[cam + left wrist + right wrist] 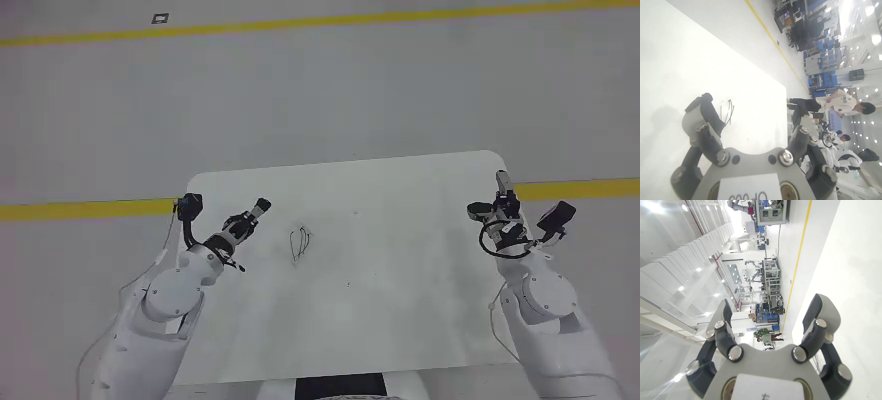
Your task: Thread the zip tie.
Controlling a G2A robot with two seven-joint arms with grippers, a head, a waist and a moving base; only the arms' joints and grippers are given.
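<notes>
The job is at its opening step: nothing has been picked up yet. A small bunch of thin dark zip ties (300, 244) lies loose on the white surface (400, 320), left of its middle and apart from both arms. The strands overlap, and it is hard to tell exactly how many there are or where each head sits.

The left pincer (751, 106) hangs just left of the bunch with its jaws spread wide and nothing between them. In the left wrist view the ties lie a little beyond its fingertips. The right pincer (770, 300) stands at the right edge of the surface, well apart from the ties. It is also wide and empty, and its jaws point toward the far side.

The likely next move falls to the left arm, which is closer. It would need to come down over one strand and close on that strand alone, low enough to catch it off the flat surface. The ties are thin and tangled, so a neighbour may well come up with the one that is gripped. The right arm would then have to cross toward the middle to take the free tail and guide it into the head.
</notes>
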